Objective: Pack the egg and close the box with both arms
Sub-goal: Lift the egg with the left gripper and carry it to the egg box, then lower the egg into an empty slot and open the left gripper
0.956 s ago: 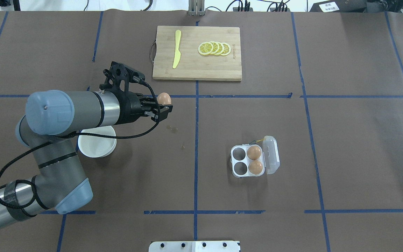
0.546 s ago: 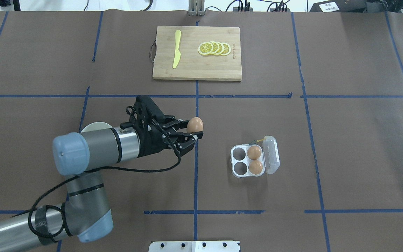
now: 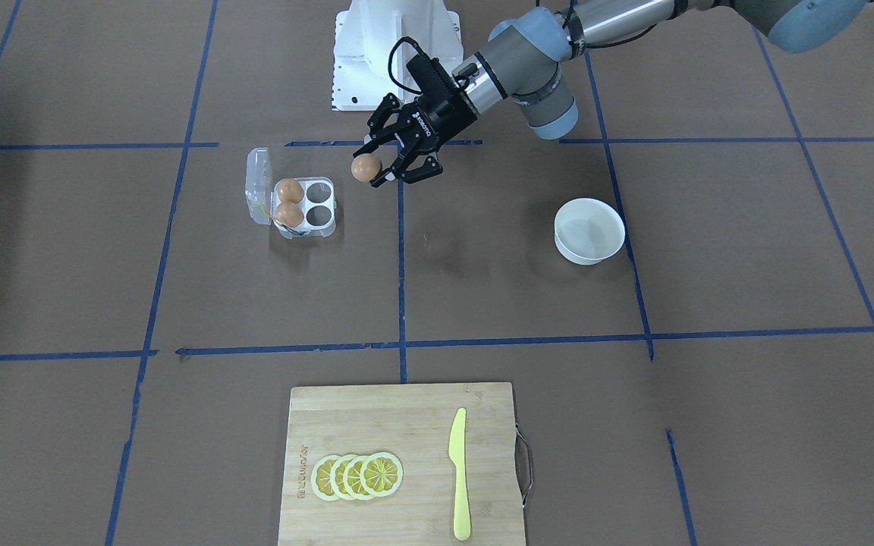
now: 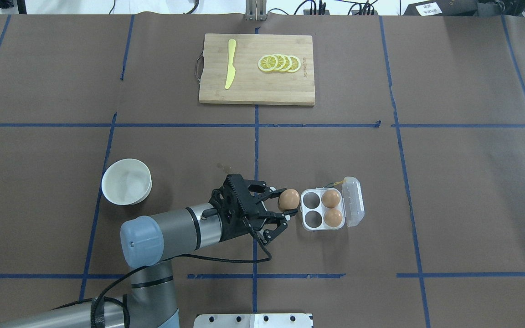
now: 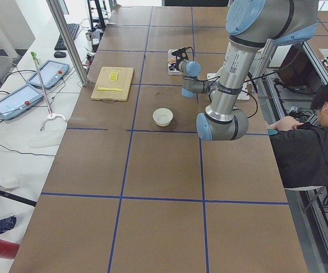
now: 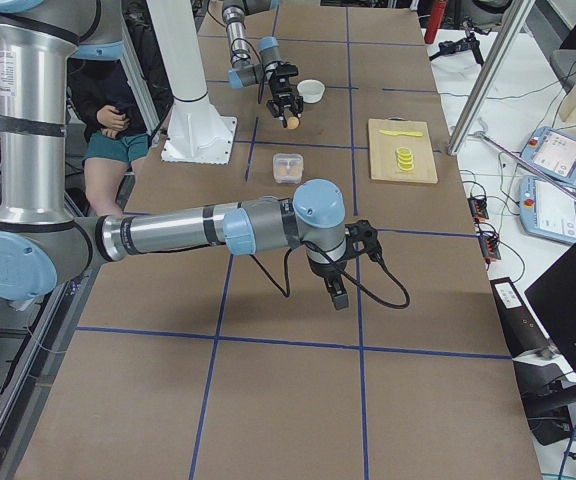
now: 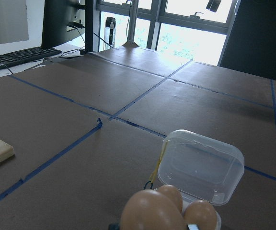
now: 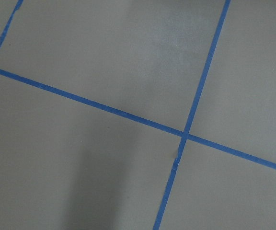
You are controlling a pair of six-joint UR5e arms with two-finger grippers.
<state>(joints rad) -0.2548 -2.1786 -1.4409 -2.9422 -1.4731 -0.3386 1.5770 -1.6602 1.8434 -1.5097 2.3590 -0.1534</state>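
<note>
My left gripper (image 4: 290,202) is shut on the orange-brown egg (image 4: 288,198) and holds it above the table, just left of the clear egg box (image 4: 304,210). The box's two left cells are empty; two brown eggs (image 4: 331,199) fill the right cells. Its clear lid (image 4: 352,200) stands open on the right, with yellow string at the hinge. In the front-facing view the egg (image 3: 366,168) hangs right of the box (image 3: 328,206). The left wrist view shows the egg (image 7: 150,211) low in front of the lid (image 7: 200,165). My right gripper (image 6: 337,291) hovers over bare table far from the box; I cannot tell if it is open or shut.
A white bowl (image 4: 126,181) stands left of my left arm. A wooden cutting board (image 4: 253,86) with a yellow knife (image 4: 230,64) and lemon slices (image 4: 279,63) lies at the far middle. A seated person (image 5: 309,142) is beside the table.
My left arm has carried the egg right and toward the robot, from the bowl's far side to the box's left edge. The bowl is now uncovered.
</note>
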